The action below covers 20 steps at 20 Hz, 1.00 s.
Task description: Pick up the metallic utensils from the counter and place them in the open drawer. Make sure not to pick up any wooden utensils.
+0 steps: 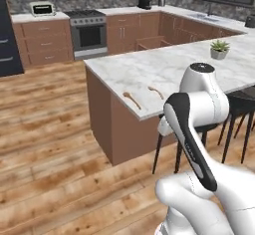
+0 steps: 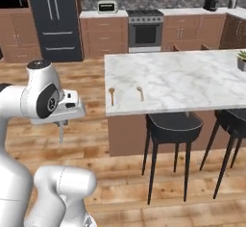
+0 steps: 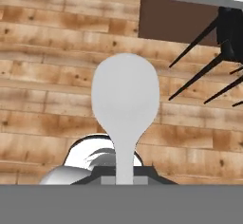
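Your gripper (image 2: 61, 127) hangs out over the wooden floor (image 1: 45, 129), well apart from the counter (image 2: 192, 77), and its fingertips are cut off by the bottom of the hand view, so you cannot see them directly. Still, the grey metal spoon (image 3: 125, 104) rises from between them there, and in the right base view it hangs as a thin sliver below the hand, so the fingers are pinched on its handle. The knife is not something you can pick out, but the open drawer is. In the left base view the arm's own elbow covers the hand. Two wooden spoons (image 2: 111, 95) lie side by side, apart, near the counter's front edge. Black stools (image 2: 172, 125) stand under that edge. A small potted plant (image 1: 219, 49) sits farther along the marble
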{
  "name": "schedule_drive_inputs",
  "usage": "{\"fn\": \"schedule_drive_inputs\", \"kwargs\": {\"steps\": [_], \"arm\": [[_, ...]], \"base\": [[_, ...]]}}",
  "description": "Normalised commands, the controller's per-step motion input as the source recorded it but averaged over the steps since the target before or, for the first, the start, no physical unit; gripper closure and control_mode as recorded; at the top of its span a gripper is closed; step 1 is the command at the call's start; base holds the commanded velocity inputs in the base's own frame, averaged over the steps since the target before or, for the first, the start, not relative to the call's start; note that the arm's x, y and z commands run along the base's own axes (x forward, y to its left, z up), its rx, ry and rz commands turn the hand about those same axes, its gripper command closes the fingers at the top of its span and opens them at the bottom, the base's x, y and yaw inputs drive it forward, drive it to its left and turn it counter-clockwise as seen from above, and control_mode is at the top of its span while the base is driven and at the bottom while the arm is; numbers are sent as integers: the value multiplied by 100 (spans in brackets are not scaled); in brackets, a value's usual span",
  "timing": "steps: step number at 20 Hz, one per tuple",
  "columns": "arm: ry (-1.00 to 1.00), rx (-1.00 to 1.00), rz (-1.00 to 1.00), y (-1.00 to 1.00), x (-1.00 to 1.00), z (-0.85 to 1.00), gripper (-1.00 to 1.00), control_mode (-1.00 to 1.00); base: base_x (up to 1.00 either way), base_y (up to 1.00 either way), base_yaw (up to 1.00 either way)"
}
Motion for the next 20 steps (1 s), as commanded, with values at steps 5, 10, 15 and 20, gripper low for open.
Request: {"fn": "schedule_drive_inputs", "kwargs": {"steps": [5, 10, 15, 20], "arm": [[0, 0, 0, 0, 0, 0, 100, 100], [0, 0, 0, 0, 0, 0, 100, 100], [0, 0, 0, 0, 0, 0, 100, 100], [0, 0, 0, 0, 0, 0, 100, 100]], "base": [[70, 100, -40], [90, 100, -42], [100, 100, -48], [89, 95, -63]]}}
